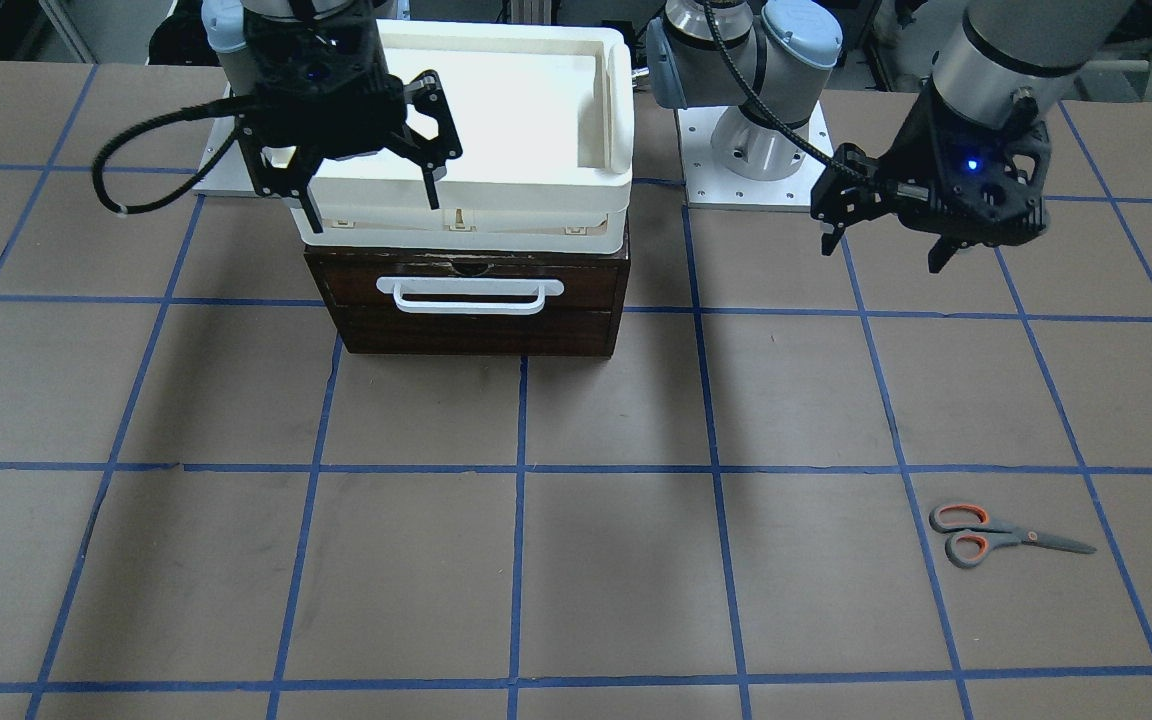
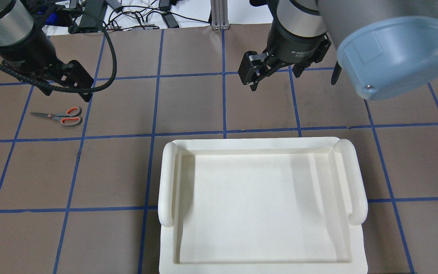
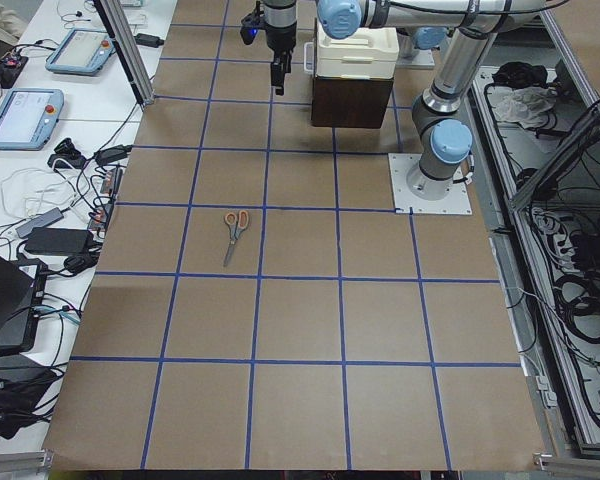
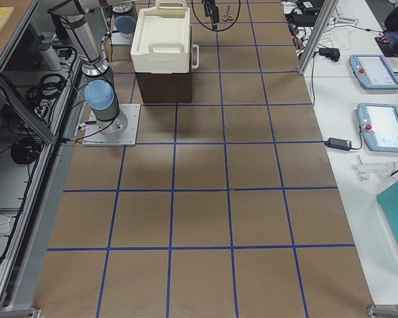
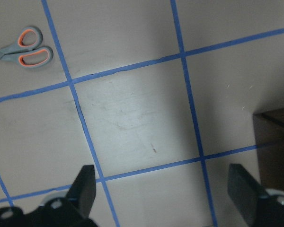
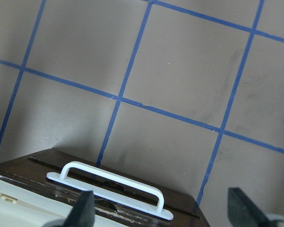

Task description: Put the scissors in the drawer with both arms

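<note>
The scissors (image 1: 1006, 535) lie flat on the brown table, grey handles with orange-lined loops, also in the overhead view (image 2: 57, 116) and the left wrist view (image 5: 23, 47). My left gripper (image 1: 884, 255) hangs open and empty above the table, apart from the scissors, its fingers (image 5: 83, 189) spread wide. The dark brown drawer (image 1: 471, 320) is shut, with its white bar handle (image 6: 109, 189) on the front. My right gripper (image 1: 373, 212) is open and empty, above the drawer's front edge and in front of the tray.
A cream-white plastic tray (image 2: 167, 179) sits on top of the drawer box and hides it from overhead. Both arm bases stand on plates behind the box. Blue tape lines grid the table.
</note>
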